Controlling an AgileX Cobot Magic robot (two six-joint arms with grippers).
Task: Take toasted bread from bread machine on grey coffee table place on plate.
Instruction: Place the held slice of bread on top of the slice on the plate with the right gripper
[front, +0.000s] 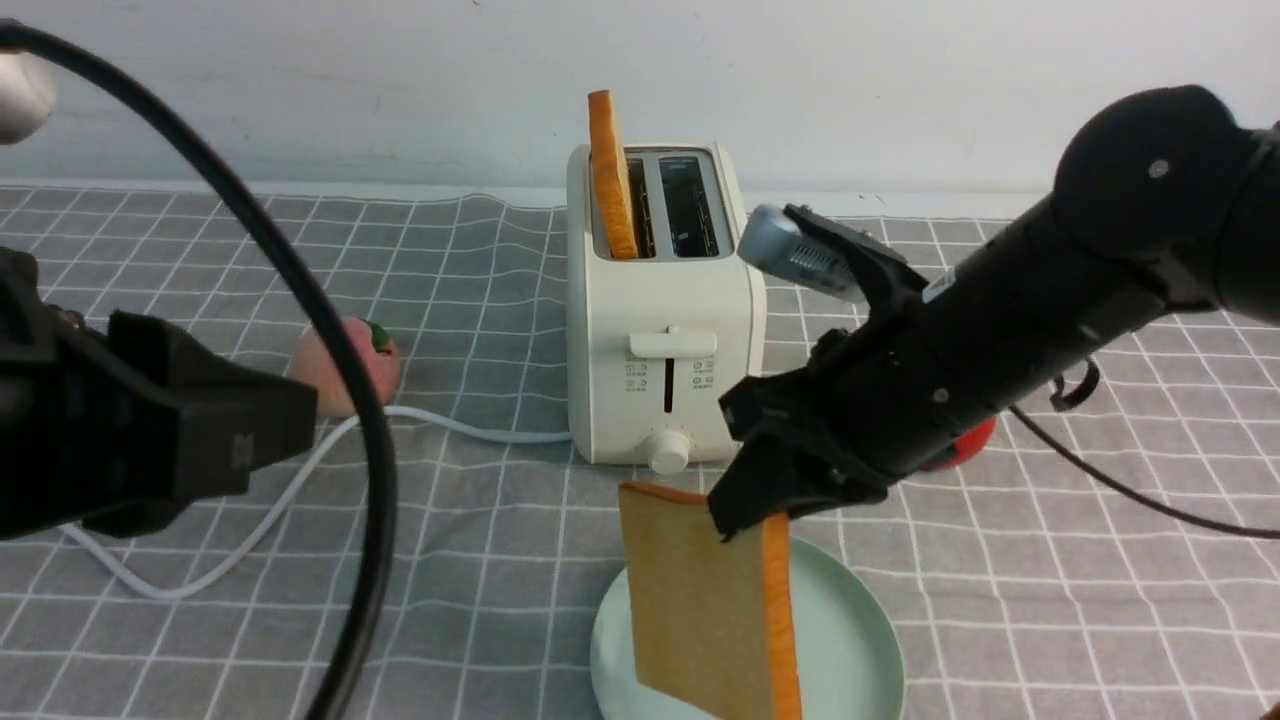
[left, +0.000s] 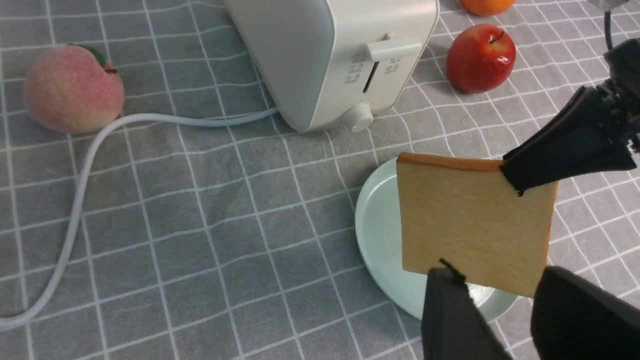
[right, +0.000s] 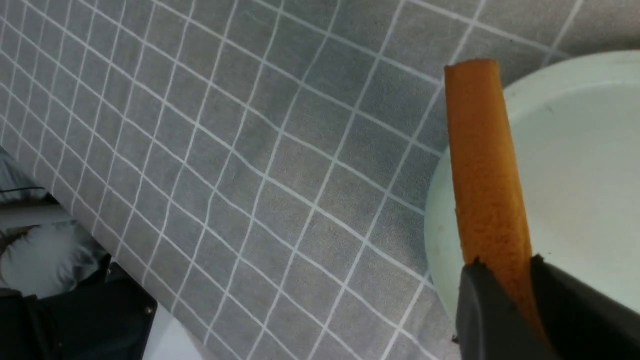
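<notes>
Right pincer: clamped narrow on the upper corner of one toast slice. The slice hangs nearly upright, its face to the robot's left, over the near-left part of the mint-green plate. We cannot tell whether its lower edge touches the plate.

Second slice: upright in the left slot of the bread machine; the right slot is empty.

Plate sits on the grey checked worktop, just in front of the bread machine.

Left pincer: fingers apart, holding nothing, well away from the hanging slice.

Also noted: a peach beside the white cord, and a red apple on the bread machine's right.
</notes>
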